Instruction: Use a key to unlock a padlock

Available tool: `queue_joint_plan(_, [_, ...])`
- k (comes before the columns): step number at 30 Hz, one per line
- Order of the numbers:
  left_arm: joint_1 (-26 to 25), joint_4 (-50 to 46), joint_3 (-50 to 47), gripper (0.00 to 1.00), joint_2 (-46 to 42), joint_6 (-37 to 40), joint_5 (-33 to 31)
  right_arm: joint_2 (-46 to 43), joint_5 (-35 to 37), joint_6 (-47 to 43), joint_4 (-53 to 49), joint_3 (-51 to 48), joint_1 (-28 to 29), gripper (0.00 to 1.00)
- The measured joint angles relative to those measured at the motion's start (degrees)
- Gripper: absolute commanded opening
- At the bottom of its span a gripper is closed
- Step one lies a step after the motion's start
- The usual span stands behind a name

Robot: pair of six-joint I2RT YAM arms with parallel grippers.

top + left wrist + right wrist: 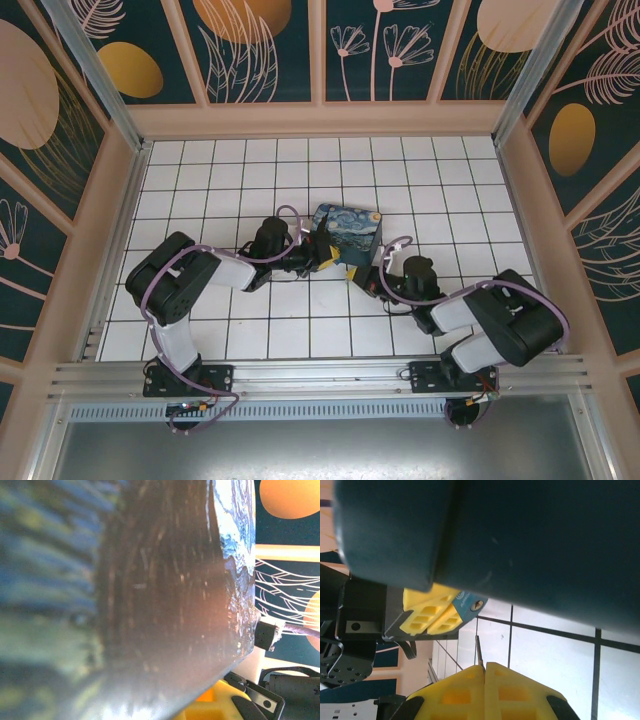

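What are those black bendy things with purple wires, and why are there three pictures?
They are two robot arms on a tiled table. One picture looks down from above. The other two come from small cameras on each arm's wrist. A painted box lies on the table. Each arm ends in a gripper with yellow fingers. In the right wrist picture, the right gripper pinches a thin key, and the left gripper holds a blue padlock just ahead of it. The left wrist picture is blurry, close to the box.
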Motion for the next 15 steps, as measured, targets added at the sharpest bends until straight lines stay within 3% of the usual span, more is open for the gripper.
queue_joint_plan(15, [0.0, 0.0, -0.4, 0.0, -0.4, 0.0, 0.0, 3.4, 0.2, 2.1, 2.7, 1.4, -1.5, 0.0])
